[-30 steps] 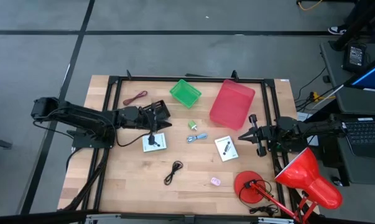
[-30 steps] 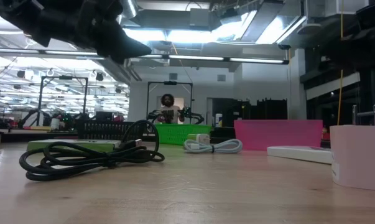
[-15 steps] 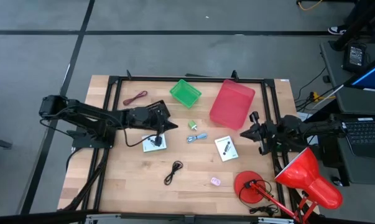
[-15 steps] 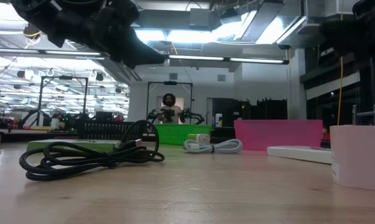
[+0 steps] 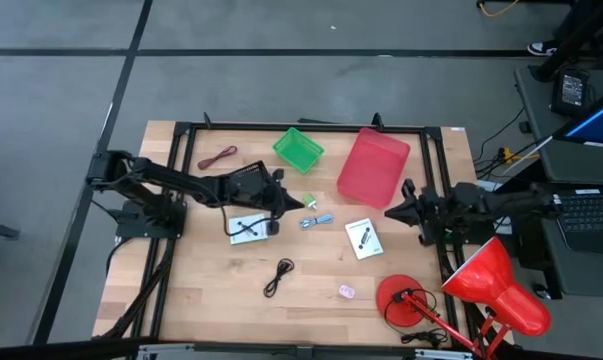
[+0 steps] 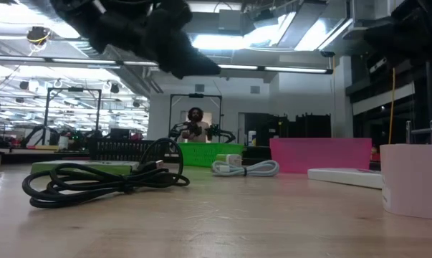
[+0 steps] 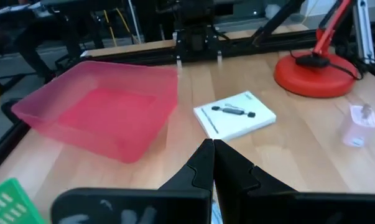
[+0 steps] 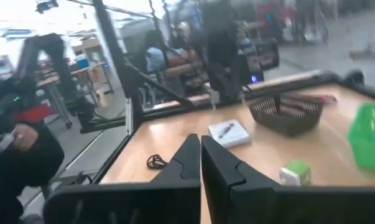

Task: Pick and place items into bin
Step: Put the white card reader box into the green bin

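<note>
My left gripper (image 5: pixel 297 205) (image 7: pixel 211 146) is shut and empty, hanging above the table just left of the green piece (image 5: pixel 309 200). To its left lies a white card (image 5: pixel 248 228) with black marks. The blue-grey piece (image 5: pixel 319 220), a second white card (image 5: pixel 362 237) (image 7: pixel 235 114), the black cable (image 5: pixel 279 276) (image 6: pixel 101 179), the pink piece (image 5: pixel 346 291) and the red cable (image 5: pixel 218 157) lie loose on the wood. The pink-red bin (image 5: pixel 373 165) (image 7: pixel 100 109) stands at the far right. My right gripper (image 5: pixel 389 213) (image 8: pixel 199 142) waits shut at the right edge.
A green basket (image 5: pixel 298 148) and a dark mesh basket (image 8: pixel 285 112) stand toward the far side. A red desk lamp (image 5: pixel 481 290) occupies the near right corner. Black frame rails run along the table's edges. A person shows in the room beyond.
My left gripper has travelled, still shut, toward the table's right edge, passing over the left white card and nearing the green piece. My right gripper has rolled about its own axis while staying at the right edge. Nothing on the table has moved.
</note>
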`<action>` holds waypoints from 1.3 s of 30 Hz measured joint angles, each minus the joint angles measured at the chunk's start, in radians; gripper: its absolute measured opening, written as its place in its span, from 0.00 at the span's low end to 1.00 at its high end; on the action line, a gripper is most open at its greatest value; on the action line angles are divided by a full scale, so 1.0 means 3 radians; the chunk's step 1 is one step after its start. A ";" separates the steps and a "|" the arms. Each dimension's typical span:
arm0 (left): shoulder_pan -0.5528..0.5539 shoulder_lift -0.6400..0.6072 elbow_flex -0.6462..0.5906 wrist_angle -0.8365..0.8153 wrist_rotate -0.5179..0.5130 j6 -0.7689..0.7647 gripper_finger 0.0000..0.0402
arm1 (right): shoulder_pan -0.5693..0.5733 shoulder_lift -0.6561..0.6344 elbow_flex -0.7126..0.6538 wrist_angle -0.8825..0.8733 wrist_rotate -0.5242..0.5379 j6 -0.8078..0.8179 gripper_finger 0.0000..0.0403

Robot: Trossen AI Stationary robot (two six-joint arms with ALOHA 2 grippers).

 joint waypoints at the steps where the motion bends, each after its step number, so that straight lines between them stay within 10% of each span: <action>1: 0.0000 0.0044 0.0050 -0.0004 -0.0001 0.0002 0.00 | -0.0001 0.0078 0.0072 -0.0070 0.0007 0.0039 0.00; 20: 0.0196 0.0178 0.0260 0.0055 0.0008 0.0400 0.00 | 0.0371 0.1961 0.1818 -0.2618 0.0386 0.1028 0.00; 39: 0.0306 0.0204 0.0260 0.0054 -0.0002 0.0482 0.00 | 0.0944 0.3334 0.1883 -0.2913 0.0442 0.2221 0.00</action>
